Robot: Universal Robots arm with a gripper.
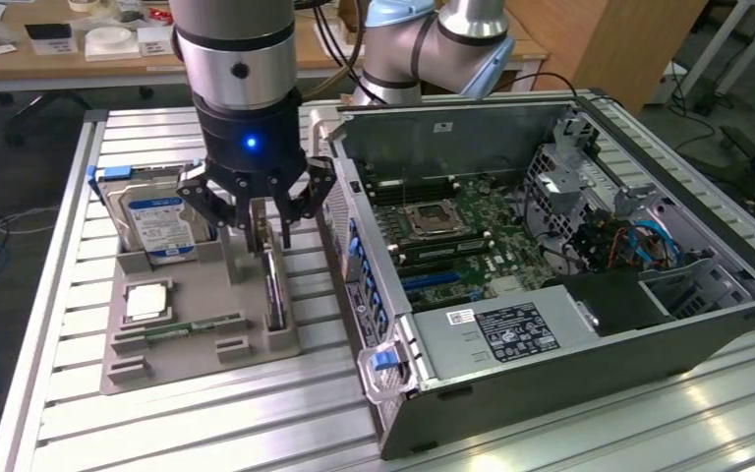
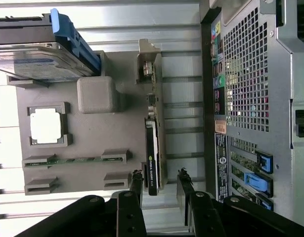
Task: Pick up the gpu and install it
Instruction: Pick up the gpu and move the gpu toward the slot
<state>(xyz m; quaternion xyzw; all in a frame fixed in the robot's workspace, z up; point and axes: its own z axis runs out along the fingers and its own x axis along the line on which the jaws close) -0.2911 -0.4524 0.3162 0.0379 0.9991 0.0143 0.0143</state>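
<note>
**Exterior view.** The gripper (image 1: 260, 228) hangs over the grey tray (image 1: 201, 359), at the tray's edge nearest the open computer case (image 1: 470, 133). Its claw is spread, with fingers on either flank of the gpu (image 1: 274, 285). The gpu stands on edge in a slot along that same tray edge. The hard drive (image 1: 157, 221) stands at the tray's far side, well apart from the claw.

**Wrist view.** You see the gpu (image 2: 152, 158) edge-on, seated in the tray (image 2: 112, 131), with its silver bracket (image 2: 146, 61) at the tray end away from the claw. The gripper (image 2: 159, 186) straddles the card's other end. The fingers (image 2: 136, 182) are apart and no contact shows. The card lies nearer one finger than the other.

**Risks, as judged.**
- If you close off-centre, the nearer finger pushes first and may tilt the card in the tray's slot.
- A hold at one end lets the long card swing or slip.
- The case wall (image 2: 245, 74) stands just beside the tray, so a tilted card could strike it.
</note>
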